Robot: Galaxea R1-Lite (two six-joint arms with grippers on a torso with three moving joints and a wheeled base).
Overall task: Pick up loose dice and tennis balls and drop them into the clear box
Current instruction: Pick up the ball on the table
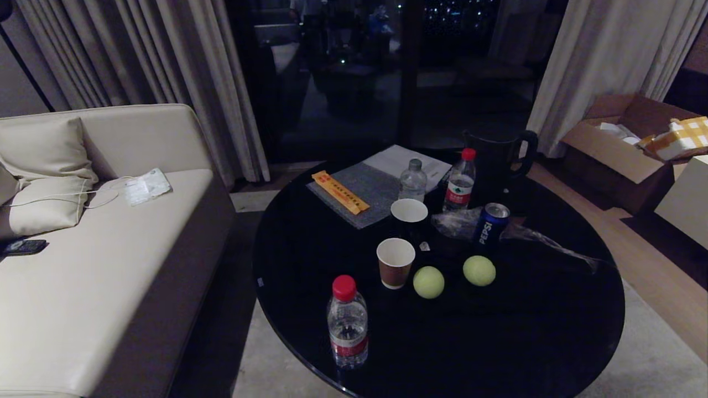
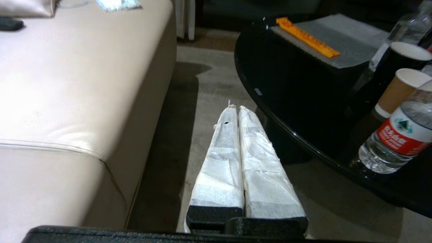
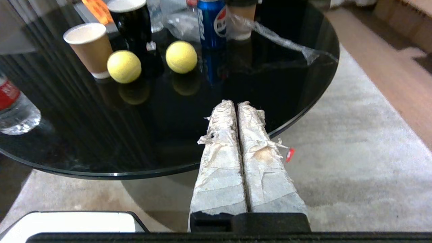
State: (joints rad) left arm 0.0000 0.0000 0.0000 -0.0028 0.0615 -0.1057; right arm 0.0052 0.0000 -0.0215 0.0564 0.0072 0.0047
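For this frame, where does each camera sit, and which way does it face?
Head: high up, looking down on the round black glass table; none of the robot's body shows.
Left wrist: behind the shut left end effector, facing the beige leather sofa and the table's edge.
Right wrist: behind the shut right end effector, facing the table.
Shared by head and right wrist: two fuzzy yellow-green tennis balls.

A: What's on the worktop point(image 1: 310, 287) before me?

B: Two tennis balls point(image 1: 428, 282) side by side mid-worktop, a paper cup point(image 1: 395, 262) just left of them, a can point(image 1: 490, 223) behind the right one.

A: And nearer me?

B: A water bottle point(image 1: 347, 322) at the near left edge; the sofa point(image 1: 110, 287) stands left of the worktop
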